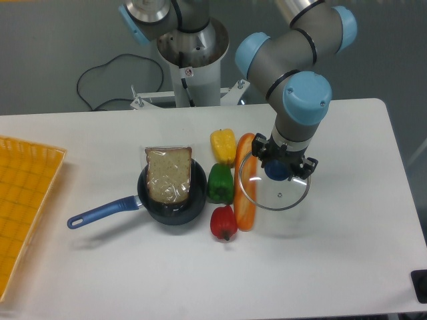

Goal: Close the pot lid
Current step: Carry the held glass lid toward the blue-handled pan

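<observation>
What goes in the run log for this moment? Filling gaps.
gripper: shut on lid | lid: lifted, right of pot | pot: uncovered, bread inside

Glass lid (274, 187) held tilted, well right of black, blue-handled pot (171, 199)

Vegetables, bread and a tray on a white table

Left of the gripper (279, 170) and closest to it lies an orange carrot-like vegetable (245, 183) — long, running front to back. Farther left stands a cluster of peppers: a yellow pepper (223, 145) at the back, a green pepper (219, 183) in the middle and a red pepper (223, 223) at the front, the red one touching the orange vegetable's near end. Beyond them, a wrapped slice of bread (168, 175) stands tilted. Far left of the gripper, an orange mesh tray (23, 200) reaches the edge of view. All sit on the white table (347, 253); behind it, a black cable (100, 80) loops on the grey floor.
</observation>
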Available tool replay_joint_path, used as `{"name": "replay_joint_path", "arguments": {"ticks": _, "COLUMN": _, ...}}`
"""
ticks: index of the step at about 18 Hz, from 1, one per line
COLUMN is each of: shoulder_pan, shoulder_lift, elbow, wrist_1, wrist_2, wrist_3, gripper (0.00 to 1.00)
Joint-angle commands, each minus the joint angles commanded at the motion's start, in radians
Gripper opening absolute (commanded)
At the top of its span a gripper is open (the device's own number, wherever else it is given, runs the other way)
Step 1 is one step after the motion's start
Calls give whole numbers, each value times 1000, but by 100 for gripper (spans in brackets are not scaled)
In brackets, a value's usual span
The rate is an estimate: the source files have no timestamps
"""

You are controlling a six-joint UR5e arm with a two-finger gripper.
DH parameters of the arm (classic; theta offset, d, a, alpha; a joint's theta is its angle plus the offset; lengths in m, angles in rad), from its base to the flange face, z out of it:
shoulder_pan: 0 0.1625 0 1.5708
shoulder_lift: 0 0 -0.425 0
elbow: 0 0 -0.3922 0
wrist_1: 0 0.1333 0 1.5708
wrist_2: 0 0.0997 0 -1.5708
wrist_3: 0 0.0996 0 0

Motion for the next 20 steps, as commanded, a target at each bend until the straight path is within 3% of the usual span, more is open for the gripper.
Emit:
{"name": "replay_joint_path", "arguments": {"ticks": 6, "shoulder_pan": -9, "shoulder_lift": 18, "elbow": 2, "wrist_1": -20, "wrist_2": -3, "wrist_3": -17, "gripper": 49}}
{"name": "replay_joint_path", "arguments": {"ticks": 10, "shoulder_pan": -57, "shoulder_lift": 32, "elbow": 2, "wrist_1": -43, "wrist_2": -3, "wrist_3": -89, "gripper": 49}}
{"name": "replay_joint_path", "arguments": {"ticks": 15, "shoulder_pan": -109, "shoulder_lift": 60, "elbow": 0, "wrist_1": -115, "wrist_2": -2, "wrist_3": -150, "gripper": 49}}
{"name": "replay_joint_path", "arguments": {"ticks": 20, "shoulder_pan": -160, "shoulder_lift": 61, "elbow": -20, "wrist_1": -130, "wrist_2": 0, "wrist_3": -205, "gripper": 49}}
